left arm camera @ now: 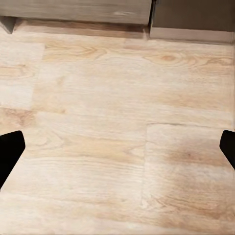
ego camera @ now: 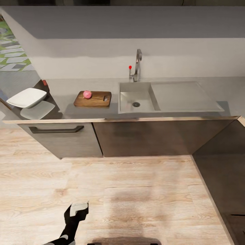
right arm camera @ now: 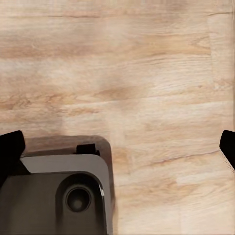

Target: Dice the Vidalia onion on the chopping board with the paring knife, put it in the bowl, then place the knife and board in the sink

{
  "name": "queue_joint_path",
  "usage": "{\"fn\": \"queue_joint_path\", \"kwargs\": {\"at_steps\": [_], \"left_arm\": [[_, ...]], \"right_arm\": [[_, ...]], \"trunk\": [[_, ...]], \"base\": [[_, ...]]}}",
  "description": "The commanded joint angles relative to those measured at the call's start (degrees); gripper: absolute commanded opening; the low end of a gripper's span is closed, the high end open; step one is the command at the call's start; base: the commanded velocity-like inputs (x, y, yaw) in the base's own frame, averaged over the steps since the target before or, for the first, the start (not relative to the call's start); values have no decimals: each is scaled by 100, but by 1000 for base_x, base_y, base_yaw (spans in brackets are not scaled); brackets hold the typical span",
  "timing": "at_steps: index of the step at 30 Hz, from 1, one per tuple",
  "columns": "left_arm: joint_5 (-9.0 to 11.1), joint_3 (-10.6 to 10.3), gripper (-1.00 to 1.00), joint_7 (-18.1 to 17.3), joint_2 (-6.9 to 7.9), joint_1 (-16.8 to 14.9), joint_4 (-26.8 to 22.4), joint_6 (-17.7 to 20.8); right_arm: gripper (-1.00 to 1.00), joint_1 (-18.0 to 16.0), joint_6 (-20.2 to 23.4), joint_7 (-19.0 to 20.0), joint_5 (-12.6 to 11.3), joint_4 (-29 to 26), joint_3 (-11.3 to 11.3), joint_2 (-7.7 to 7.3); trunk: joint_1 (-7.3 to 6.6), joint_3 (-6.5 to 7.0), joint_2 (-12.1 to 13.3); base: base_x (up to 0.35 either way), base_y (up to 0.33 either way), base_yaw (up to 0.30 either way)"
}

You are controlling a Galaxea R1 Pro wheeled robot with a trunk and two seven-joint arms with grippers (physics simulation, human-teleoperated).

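The pink Vidalia onion (ego camera: 87,94) sits on the brown chopping board (ego camera: 93,99), which lies on the grey countertop (ego camera: 64,92) just left of the sink (ego camera: 136,97). The steel basin holds nothing but its drain. The white bowl (ego camera: 27,97) stands at the counter's far left. A small red tip (ego camera: 44,82) pokes out behind the bowl; I cannot tell whether it is the paring knife. My left gripper (ego camera: 79,206) (left arm camera: 117,147) hangs low over the wood floor, open and empty. My right gripper (right arm camera: 117,147) is also open over the floor.
The chrome faucet (ego camera: 137,64) with its red knob rises behind the basin, and the drainboard (ego camera: 183,97) extends to the right. Dark cabinets (ego camera: 143,136) front the counter, with a dark unit (ego camera: 221,177) jutting out on the right. My grey base (right arm camera: 58,196) sits below the right gripper.
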Motion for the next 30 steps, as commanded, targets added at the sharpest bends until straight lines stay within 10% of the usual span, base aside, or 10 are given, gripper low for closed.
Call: {"fn": "queue_joint_path", "kwargs": {"at_steps": [1,15,24,30], "left_arm": [[9,-52,100,-5,22,182,26,-287],[1,-45,100,-38,152,1019,31,-1860],[2,-44,100,-5,185,1044,21,-1795],[8,-36,100,5,265,1045,7,-724]], "right_arm": [[100,-4,-12,-27,60,-85,-24,1],[100,-4,-38,34,34,-193,-24,-164],[100,-4,-298,33,35,-179,-8,-165],[100,-4,-313,16,35,-169,-14,-164]], "trunk": [[3,-7,-9],[3,-7,-9],[3,-7,-9],[3,-7,-9]], "base": [[0,0,0],[0,0,0],[0,0,0],[0,0,0]]}}
